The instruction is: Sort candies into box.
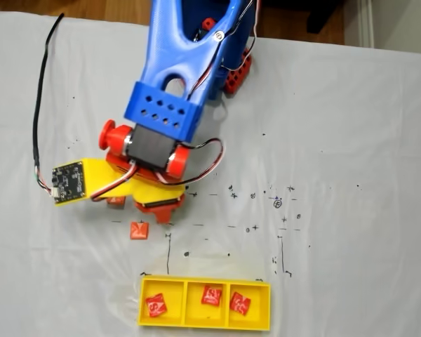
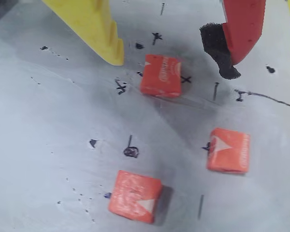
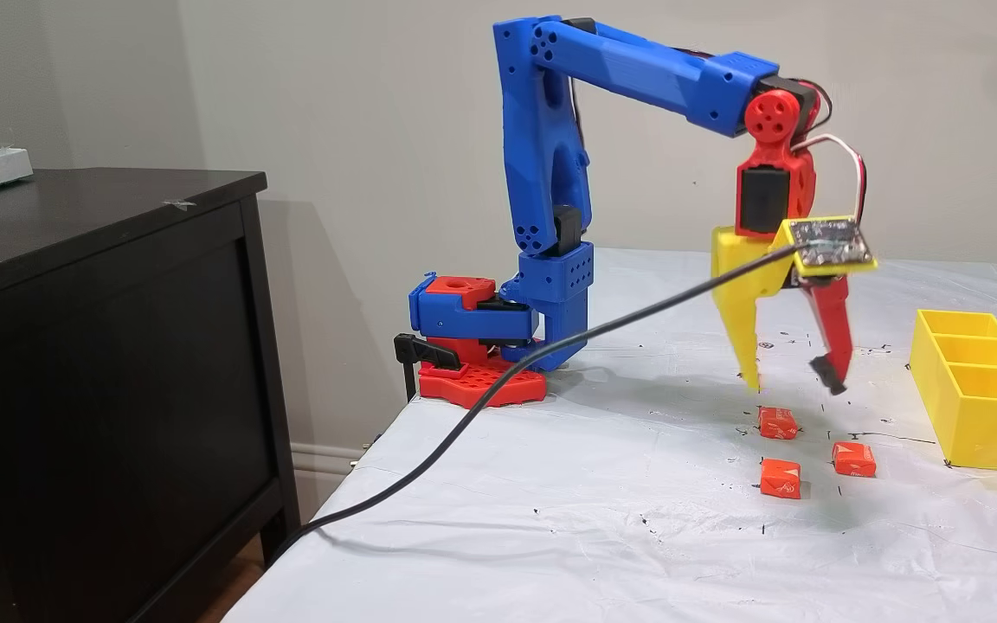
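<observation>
Nearest the wrist camera lie three orange candies on the white table cover [image 2: 48, 145]: one at about six o'clock in that view [image 2: 134, 195], one at four o'clock [image 2: 228, 150], and a third at twelve o'clock [image 2: 160, 75], just below the gap between the yellow finger [image 2: 94, 29] and the red finger with its black pad [image 2: 241, 31]. The gripper [image 3: 794, 381] hangs with its fingers spread wide and holding nothing, tips clear of the cover and above that third candy [image 3: 777, 422]. I judge the step in hand to be the approach to an orange candy: the box [image 1: 144, 319] already holds three red candies, one in its left compartment [image 1: 155, 305], one in the middle [image 1: 210, 295] and one in the right [image 1: 239, 302] as the top-down fixed view shows them, while the orange ones remain loose on the cover, well apart from the box. Next, the move calls for lowering straight down so the fingers straddle the candy beneath, then closing on it; since the sweet is flat and low, the tips would need to reach almost to the cover. In the side fixed view the blue arm [image 3: 550, 173] rises from its base [image 3: 472, 346], the forearm reaches out toward three o'clock, and the wrist bends so the gripper points down at six o'clock.
</observation>
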Controlling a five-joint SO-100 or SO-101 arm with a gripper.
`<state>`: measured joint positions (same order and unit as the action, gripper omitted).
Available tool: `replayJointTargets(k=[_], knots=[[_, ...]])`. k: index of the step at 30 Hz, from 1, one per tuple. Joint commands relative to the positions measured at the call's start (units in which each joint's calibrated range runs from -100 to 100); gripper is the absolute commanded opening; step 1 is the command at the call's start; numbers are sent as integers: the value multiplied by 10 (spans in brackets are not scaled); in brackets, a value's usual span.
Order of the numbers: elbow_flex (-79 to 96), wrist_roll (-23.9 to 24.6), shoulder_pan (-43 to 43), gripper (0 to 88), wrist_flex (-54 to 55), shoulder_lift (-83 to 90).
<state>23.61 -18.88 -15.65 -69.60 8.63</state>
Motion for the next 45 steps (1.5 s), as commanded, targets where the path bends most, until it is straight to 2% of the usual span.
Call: replayJointTargets(k=[1,31,34,36,37,41,45], knots=[[-46,-3,-6,259,-15,-2],[24,34,47,259,109,-103],[18,39,49,68,108,-116],[-5,45,48,42,84,-133],[-27,43,48,1,60,-145],[-92,44,44,1,0,-188],[-99,49,40,1,5,-168]])
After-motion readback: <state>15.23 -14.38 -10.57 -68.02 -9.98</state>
